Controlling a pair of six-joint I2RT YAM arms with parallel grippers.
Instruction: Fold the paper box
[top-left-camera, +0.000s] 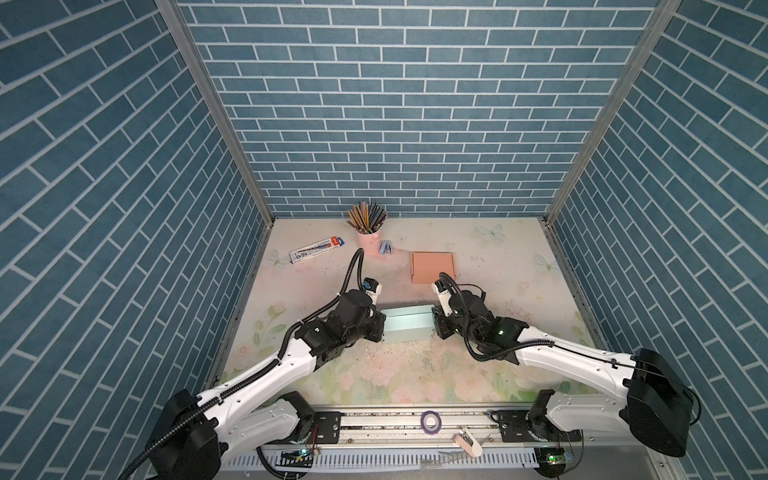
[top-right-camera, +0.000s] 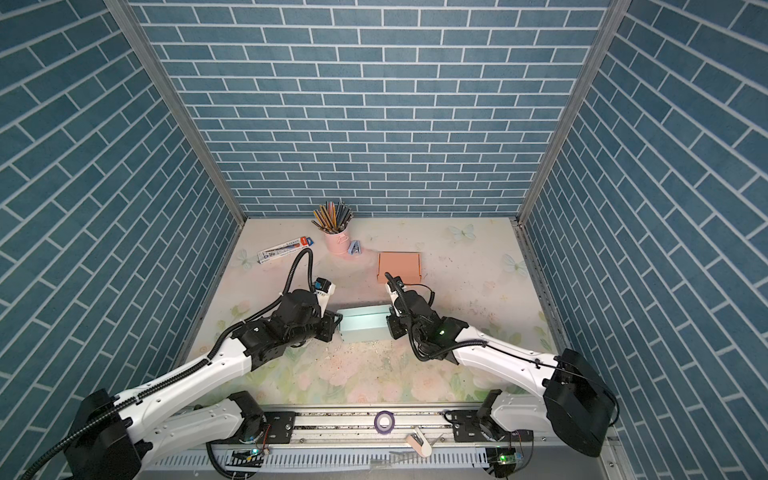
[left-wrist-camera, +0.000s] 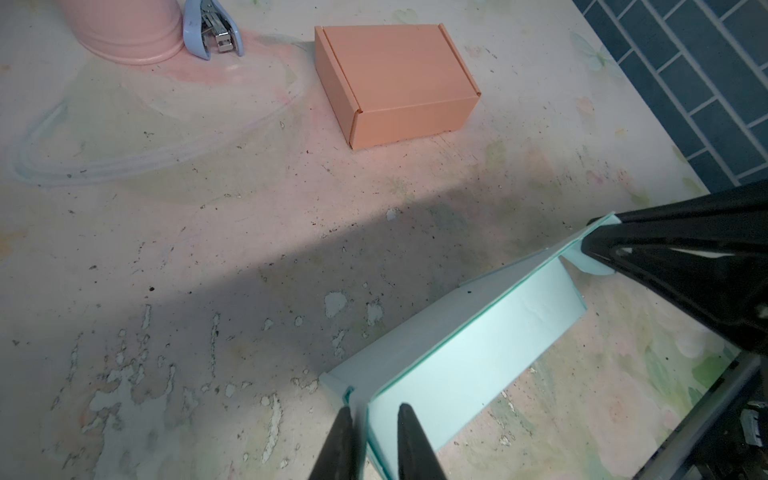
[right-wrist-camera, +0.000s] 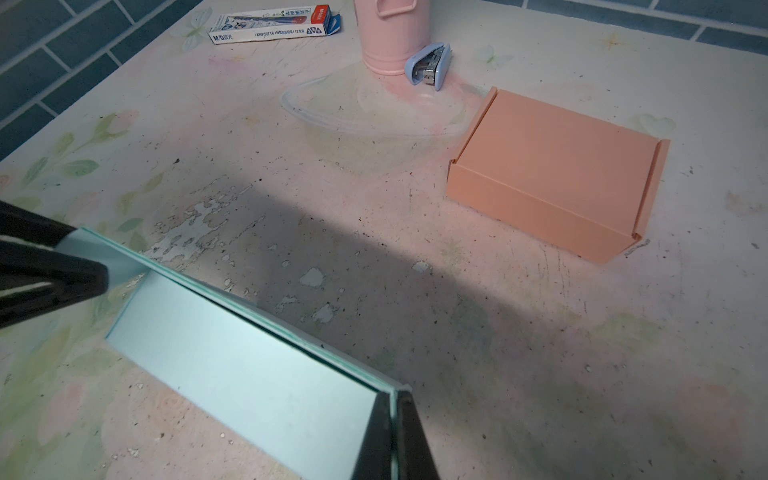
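In both top views the mint paper box (top-left-camera: 405, 328) (top-right-camera: 360, 328) sits on the bench (top-left-camera: 478, 257) between the arms; left wrist: the left fingers (left-wrist-camera: 343, 440) narrowly straddle one end wall, grip unclear; right wrist: the right fingers (right-wrist-camera: 411, 436) pinch the opposite wall, closed tight.

Background stuff here: a pink cup (top-left-camera: 369, 243) stuffed with colored pencils (top-left-camera: 368, 216) stands near the back of the counter (top-left-camera: 498, 270), with a little blue stapler (top-left-camera: 387, 248) right beside its base. Off to the left of the cup a white, blue and red pencil carton (top-left-camera: 318, 249) lies flat at an angle. To the right there's a closed orange box (top-left-camera: 432, 266), lid down, clear of the cup. The counter's floral print looks pretty scuffed, with peeling patches mid-surface. A purple tape roll (top-left-camera: 431, 422) lies flat on the metal rail (top-left-camera: 374, 428) up front. Blue brick walls (top-left-camera: 395, 104) close in three sides.
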